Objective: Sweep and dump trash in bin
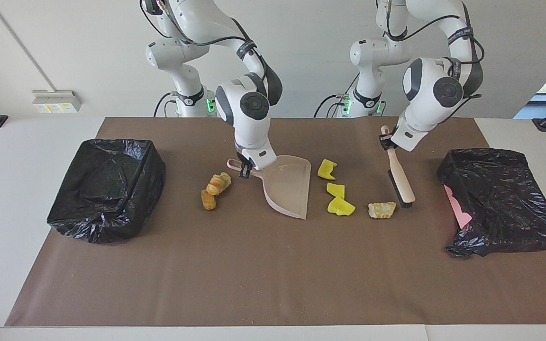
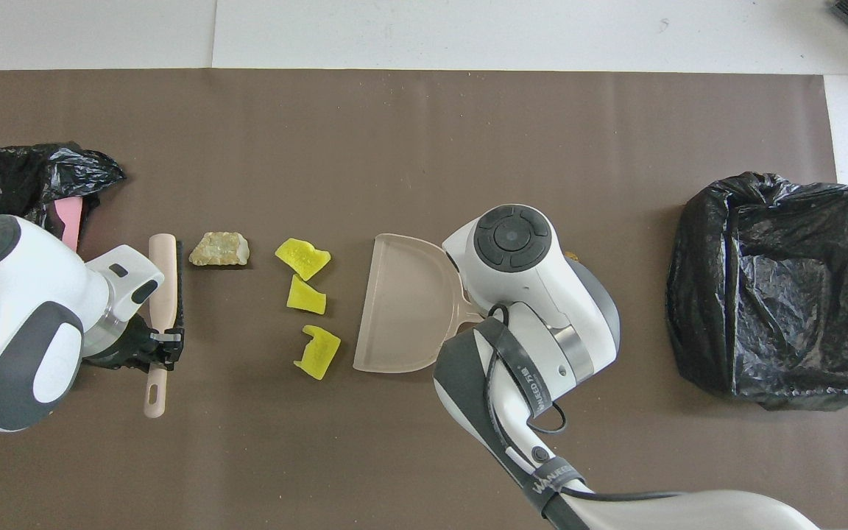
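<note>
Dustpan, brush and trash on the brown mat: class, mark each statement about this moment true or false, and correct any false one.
1. The right tool grips the dustpan by its handle. True.
2. The left tool holds the brush. True.
3. The three yellow chunks lie inside the dustpan. False: they lie on the mat beside its open edge.
4. The tan lump lies between the brush head and the yellow chunks. True.
5. The orange-brown pieces are in the black bin. False: they lie on the mat near the dustpan handle.
</note>
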Action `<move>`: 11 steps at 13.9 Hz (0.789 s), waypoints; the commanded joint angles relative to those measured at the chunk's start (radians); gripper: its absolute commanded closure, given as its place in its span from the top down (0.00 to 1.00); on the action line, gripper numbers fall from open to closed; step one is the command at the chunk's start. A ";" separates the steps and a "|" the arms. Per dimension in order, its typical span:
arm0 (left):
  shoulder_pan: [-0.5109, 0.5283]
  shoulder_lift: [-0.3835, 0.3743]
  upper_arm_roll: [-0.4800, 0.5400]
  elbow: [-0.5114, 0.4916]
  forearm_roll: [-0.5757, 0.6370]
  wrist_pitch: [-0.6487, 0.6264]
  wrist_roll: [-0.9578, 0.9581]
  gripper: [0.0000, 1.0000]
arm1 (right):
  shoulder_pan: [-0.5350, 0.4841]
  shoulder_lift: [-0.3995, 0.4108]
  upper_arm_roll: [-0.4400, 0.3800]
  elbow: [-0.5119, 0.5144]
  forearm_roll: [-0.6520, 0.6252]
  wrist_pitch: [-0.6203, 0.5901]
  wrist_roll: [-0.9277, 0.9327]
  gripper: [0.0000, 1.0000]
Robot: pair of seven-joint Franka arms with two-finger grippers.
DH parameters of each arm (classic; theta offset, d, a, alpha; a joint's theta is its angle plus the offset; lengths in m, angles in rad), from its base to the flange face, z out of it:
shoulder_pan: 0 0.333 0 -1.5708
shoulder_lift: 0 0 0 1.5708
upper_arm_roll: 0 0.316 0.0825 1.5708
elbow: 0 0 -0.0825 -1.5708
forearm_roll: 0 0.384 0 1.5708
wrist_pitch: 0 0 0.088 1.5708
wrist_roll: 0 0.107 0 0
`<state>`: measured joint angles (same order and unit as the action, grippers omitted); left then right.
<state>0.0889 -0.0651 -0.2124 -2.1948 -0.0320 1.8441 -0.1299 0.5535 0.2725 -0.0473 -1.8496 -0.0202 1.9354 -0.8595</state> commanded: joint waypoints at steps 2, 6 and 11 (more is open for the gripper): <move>-0.006 0.090 -0.015 -0.002 0.018 0.139 0.102 0.00 | 0.005 -0.019 0.004 -0.057 -0.015 0.054 -0.016 0.00; -0.083 0.090 -0.019 -0.013 0.015 0.179 0.136 0.00 | -0.001 -0.021 0.004 -0.060 -0.015 0.062 -0.016 0.00; -0.247 0.053 -0.021 -0.060 0.006 0.181 0.128 0.00 | -0.001 -0.021 0.004 -0.065 -0.015 0.062 -0.009 0.00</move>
<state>-0.1011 0.0292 -0.2429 -2.2099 -0.0311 2.0037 -0.0044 0.5568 0.2710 -0.0472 -1.8820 -0.0239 1.9746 -0.8596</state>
